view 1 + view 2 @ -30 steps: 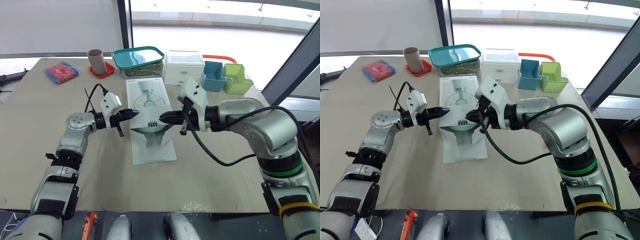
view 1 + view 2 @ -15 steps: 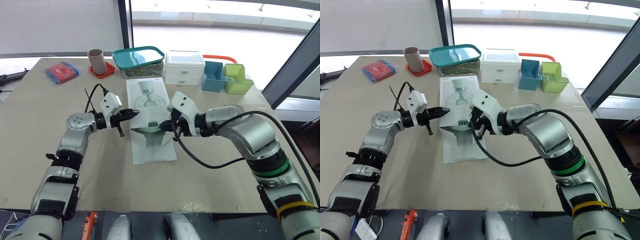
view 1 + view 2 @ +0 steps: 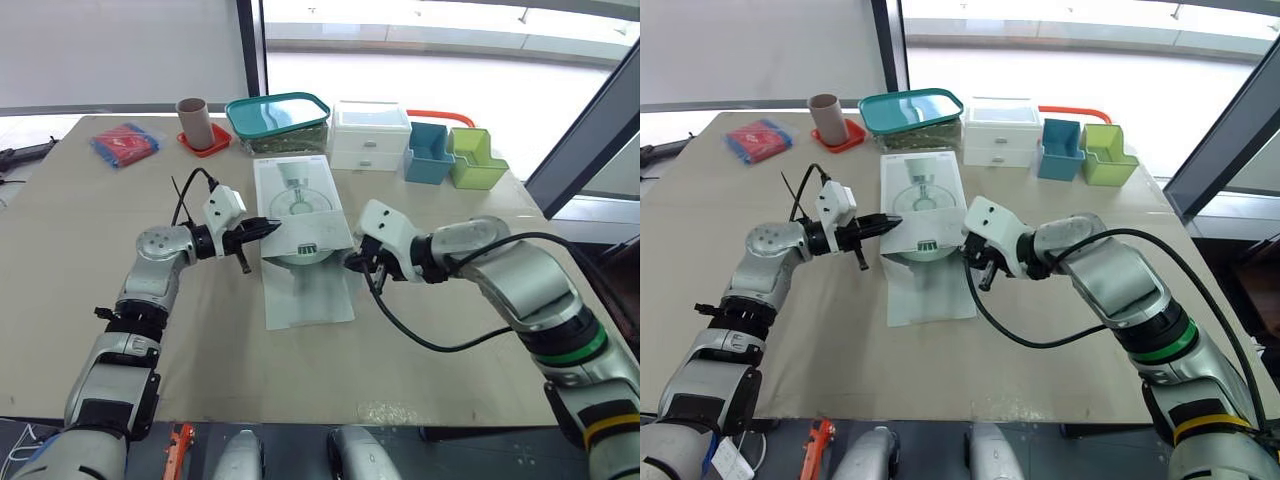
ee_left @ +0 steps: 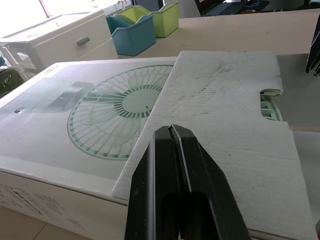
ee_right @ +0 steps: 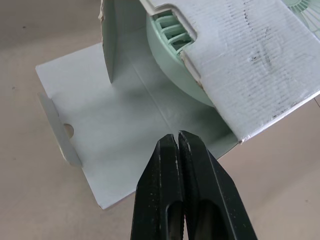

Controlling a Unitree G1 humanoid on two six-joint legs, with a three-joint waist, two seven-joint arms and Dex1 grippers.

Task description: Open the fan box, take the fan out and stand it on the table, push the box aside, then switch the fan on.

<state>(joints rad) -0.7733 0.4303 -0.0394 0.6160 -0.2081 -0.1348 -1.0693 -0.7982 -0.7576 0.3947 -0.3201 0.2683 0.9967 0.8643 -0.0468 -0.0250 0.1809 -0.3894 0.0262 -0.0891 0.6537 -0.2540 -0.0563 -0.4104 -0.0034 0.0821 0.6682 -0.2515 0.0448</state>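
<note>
The left gripper (image 3: pixel 270 227), fingers pressed together on nothing, sits at the left edge of the raised flap (image 3: pixel 318 230) of the fan box (image 3: pixel 292 185), which lies mid-table (image 3: pixel 450 330) toward the far edge with the mint fan (image 3: pixel 296 258) showing. The fan looks light and rigid with a fragile grille, so it is better gripped by rim or base. The right gripper (image 3: pixel 348 263), also closed and empty, has backed off the flap to the box's right side; the left is unmoved.

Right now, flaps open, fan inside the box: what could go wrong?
1. The left tool is shut at the folded-back flap, seemingly not gripping it; the flap may spring back over the fan.
2. The fan box lies loose; pulling the fan with the right tool could drag the box along.
</note>
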